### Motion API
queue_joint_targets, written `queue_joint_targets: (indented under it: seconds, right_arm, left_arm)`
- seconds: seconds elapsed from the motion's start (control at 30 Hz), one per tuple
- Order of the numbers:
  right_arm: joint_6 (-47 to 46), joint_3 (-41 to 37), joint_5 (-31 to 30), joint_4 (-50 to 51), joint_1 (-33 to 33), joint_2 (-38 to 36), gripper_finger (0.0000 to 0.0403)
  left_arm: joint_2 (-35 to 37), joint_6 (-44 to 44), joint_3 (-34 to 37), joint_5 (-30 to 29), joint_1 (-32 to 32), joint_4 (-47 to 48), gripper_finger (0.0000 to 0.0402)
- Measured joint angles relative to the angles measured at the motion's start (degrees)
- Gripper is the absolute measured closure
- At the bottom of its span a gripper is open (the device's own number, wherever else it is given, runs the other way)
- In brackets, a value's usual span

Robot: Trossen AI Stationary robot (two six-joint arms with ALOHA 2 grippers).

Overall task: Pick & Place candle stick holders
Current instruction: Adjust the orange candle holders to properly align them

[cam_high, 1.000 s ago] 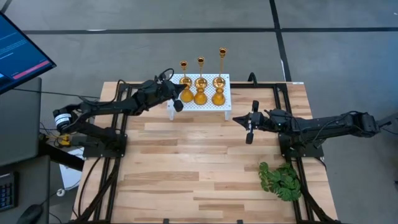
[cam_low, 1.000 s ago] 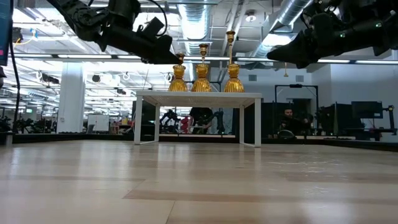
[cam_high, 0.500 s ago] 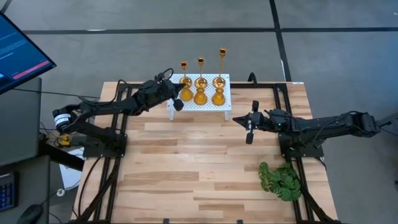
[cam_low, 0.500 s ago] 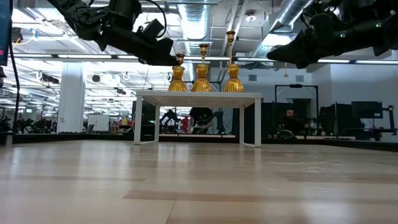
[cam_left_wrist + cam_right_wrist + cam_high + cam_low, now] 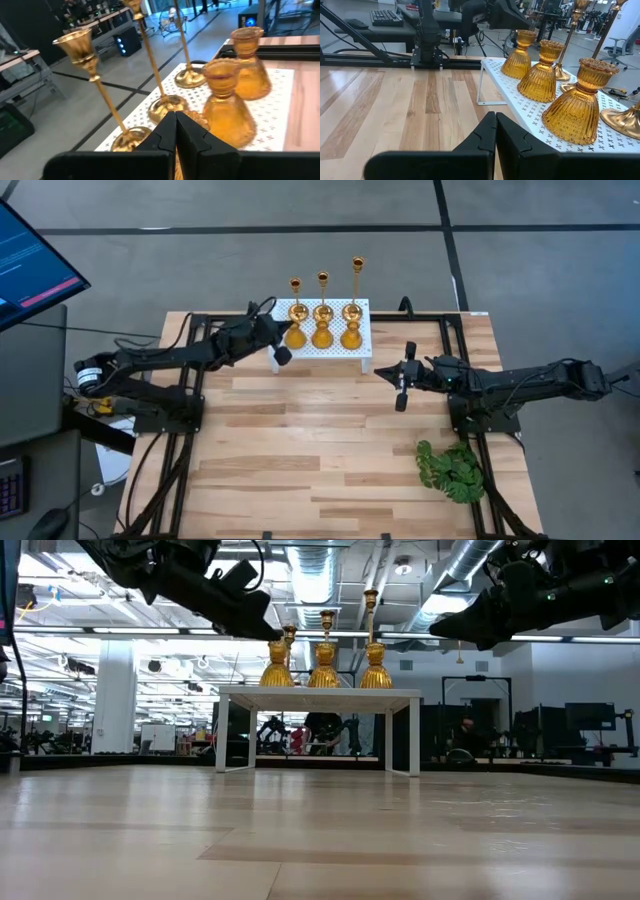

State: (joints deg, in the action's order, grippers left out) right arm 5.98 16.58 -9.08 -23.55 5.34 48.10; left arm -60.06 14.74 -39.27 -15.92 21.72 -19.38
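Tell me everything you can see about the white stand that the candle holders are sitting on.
The white perforated stand is a small, flat-topped table on thin white legs, looking like painted metal, its top punched with small cross-shaped holes. It sits level at the wooden table's far edge, midway across. Six gold and amber candle stick holders stand on it. The left gripper is at its left end; contact with the stand can't be judged.

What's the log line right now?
left gripper: shut, at leftmost squat holder on white stand | right gripper: shut, waiting off stand's right end
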Motion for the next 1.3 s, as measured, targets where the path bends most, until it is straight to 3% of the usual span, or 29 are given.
queue_joint_targets:
  seconds: [0.27,0.47,1.3]
  right_arm:
    - [0.0,0.0,0.0,-0.01,-0.02,0.0,0.0403]
    - [0.0,0.0,0.02,-0.02,-0.02,0.01,0.0403]
    - [0.0,-0.02,0.02,-0.02,-0.04,0.0,0.0403]
  left_arm:
    - [0.38,0.12,0.04,-0.19,-0.77,0.07,0.0399]
    - [0.75,1.95,0.04,-3.76,-0.77,-0.01,0.0399]
    - [0.79,2.49,0.02,-3.76,-1.81,0.55,0.0397]
